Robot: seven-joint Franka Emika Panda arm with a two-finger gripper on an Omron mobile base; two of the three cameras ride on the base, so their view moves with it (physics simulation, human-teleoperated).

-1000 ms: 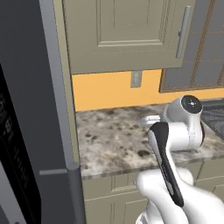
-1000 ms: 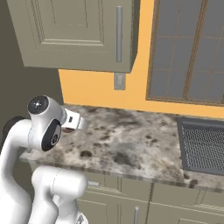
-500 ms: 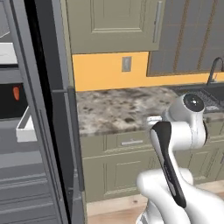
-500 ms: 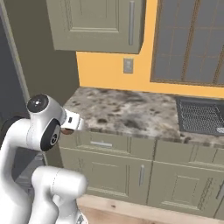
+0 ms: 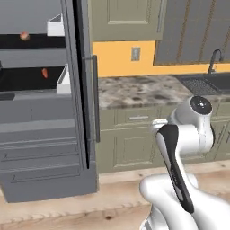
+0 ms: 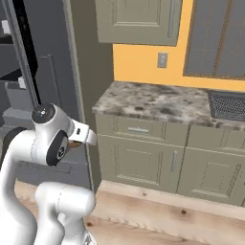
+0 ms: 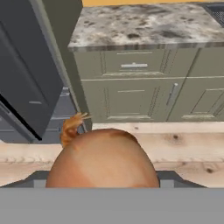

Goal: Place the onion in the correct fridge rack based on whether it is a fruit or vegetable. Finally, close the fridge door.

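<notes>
Fridge [image 5: 42, 148] open at left of frame, two small reddish items [image 5: 24, 35] on upper shelves; fingers clamped on smooth orange-brown onion [image 7: 103, 159], bottom centre of hand view

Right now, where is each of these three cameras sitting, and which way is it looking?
Left base view: behind the arm, to its left, facing the open fridge and countertop; the white arm fills the lower right.
Right base view: behind, to its right, facing the same countertop and fridge door; arm at lower left.
Hand view: on the hand, looking along the gripper at the onion, cabinets beyond.
All three share the countertop.
</notes>
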